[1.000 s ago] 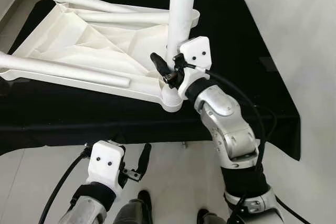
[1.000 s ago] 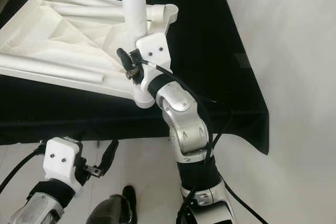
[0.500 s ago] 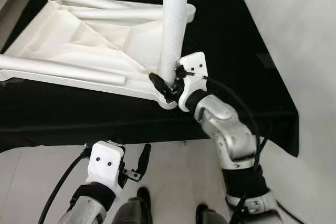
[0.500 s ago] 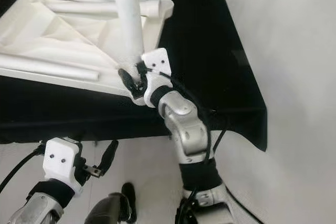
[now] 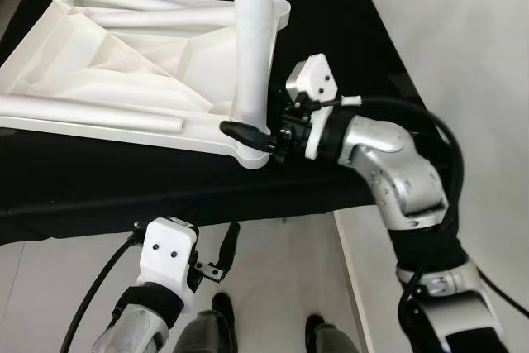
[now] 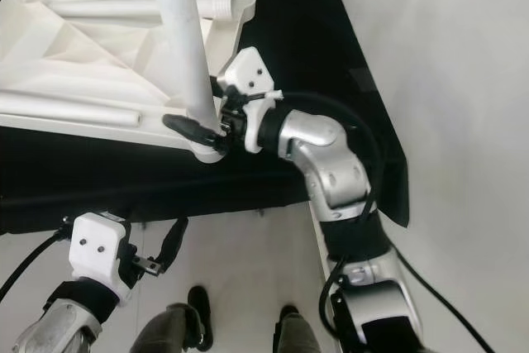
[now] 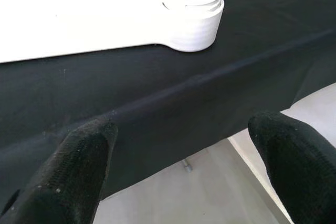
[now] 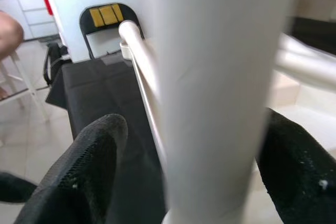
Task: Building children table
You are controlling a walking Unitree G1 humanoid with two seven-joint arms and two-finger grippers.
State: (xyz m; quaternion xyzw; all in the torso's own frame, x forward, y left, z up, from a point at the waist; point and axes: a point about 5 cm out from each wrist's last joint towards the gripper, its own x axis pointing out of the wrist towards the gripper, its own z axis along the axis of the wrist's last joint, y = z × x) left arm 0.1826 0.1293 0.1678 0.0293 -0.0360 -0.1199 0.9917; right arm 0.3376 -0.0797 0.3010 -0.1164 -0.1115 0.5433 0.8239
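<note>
The white table top (image 5: 124, 72) lies upside down on a black-covered table (image 5: 347, 31). One white leg (image 5: 250, 39) stands upright in its near right corner socket (image 5: 252, 155). My right gripper (image 5: 240, 121) reaches in from the right, open around the leg's base, with one black finger (image 5: 244, 132) across the front. In the right wrist view the leg (image 8: 215, 93) runs between the fingers (image 8: 100, 156). Three loose legs (image 5: 91, 112) lie in the top. Down by the table's front edge, my left gripper (image 5: 227, 245) hangs open.
The cloth's front edge (image 7: 173, 93) hangs over pale floor (image 5: 273, 270). A white wall (image 5: 463, 39) runs close along the table's right side. A black chair back (image 8: 105, 19) stands beyond the table. My feet (image 5: 219, 307) are on the floor below.
The leg still stands in the corner socket. My right wrist has swung from in front of the leg round to its right side. The left arm has stayed put.
</note>
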